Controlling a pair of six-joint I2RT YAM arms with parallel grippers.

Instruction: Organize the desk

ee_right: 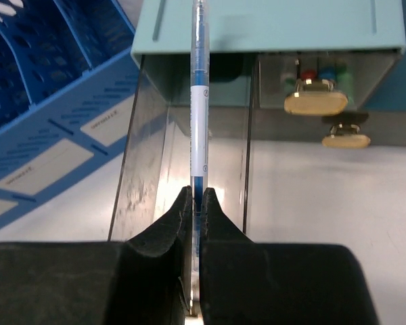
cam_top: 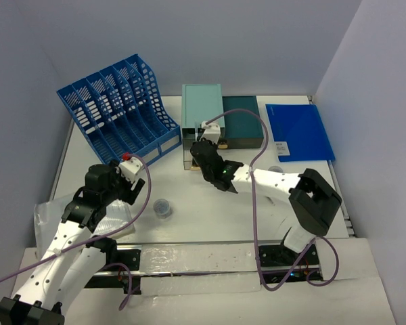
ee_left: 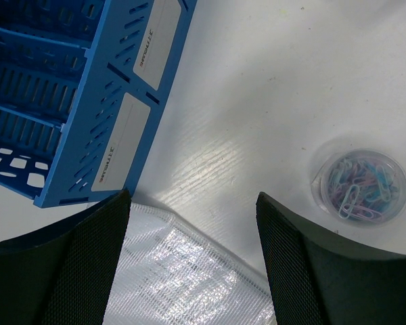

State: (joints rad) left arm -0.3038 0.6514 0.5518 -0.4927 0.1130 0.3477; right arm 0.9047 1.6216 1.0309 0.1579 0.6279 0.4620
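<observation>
The white desk (cam_top: 210,220) holds a light teal drawer box (cam_top: 201,108) at the back middle. Its clear drawer (ee_right: 149,169) is pulled out toward me. My right gripper (cam_top: 204,150) is at the drawer's front. In the right wrist view it (ee_right: 197,196) is shut on a blue and white pen (ee_right: 199,101), which points out over the open drawer. My left gripper (cam_top: 125,172) is open and empty. In the left wrist view it (ee_left: 193,203) hangs over the corner of a clear mesh pouch (ee_left: 169,271) lying on the desk (ee_left: 257,101).
A blue slotted file rack (cam_top: 115,112) stands at the back left, close to the left gripper. A clear tub of coloured paper clips (cam_top: 163,207) sits mid-desk. A dark teal box (cam_top: 242,123) and a blue folder (cam_top: 299,131) lie at the back right. Gold knobs (ee_right: 316,101) sit on the drawer box.
</observation>
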